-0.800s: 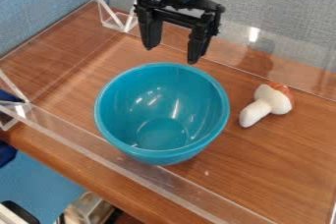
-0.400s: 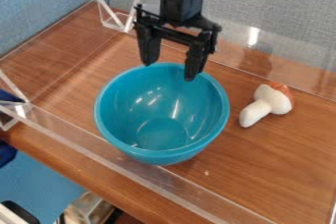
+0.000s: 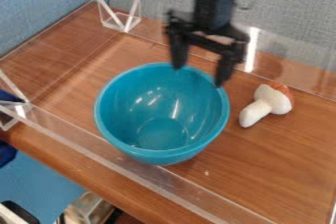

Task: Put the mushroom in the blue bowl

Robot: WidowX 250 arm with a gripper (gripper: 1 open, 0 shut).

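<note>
Step in hand: approach, pre-grasp. The tool [image 3: 203,56] is hanging over the far right rim of the bowl [image 3: 161,113], pointing straight down, its two fingers [image 3: 175,44] spread wide with nothing between them. The mushroom [image 3: 266,104] is not yet being touched.

Location of target: the mushroom is lying on its side on the tabletop [image 3: 79,66], just beside the bowl on its right, apart from the bowl wall by a narrow strip of wood. It is sitting right of and nearer than the tool. A clear wall [image 3: 197,194] is running along the near edge of the tabletop.

Orientation: the long axis is running diagonally, from near-left to far-right. The cream stem end is pointing near-left, toward the bowl; the tan cap is pointing far-right, away from it. The axis is lying roughly flat on the wood, as far as this view is showing.

Judgement on next move: the tool is needing to travel right and toward the near side until it is standing over the mushroom, then descend with fingers spread. Closing across the stem, at right angles to the long axis, is looking like the safer grip; the rounded cap is likely to slip. Whether the present finger line already suits that diagonal, I cannot tell. After the pinch: lift clear of the rim, carry left, release over the bowl.
</note>
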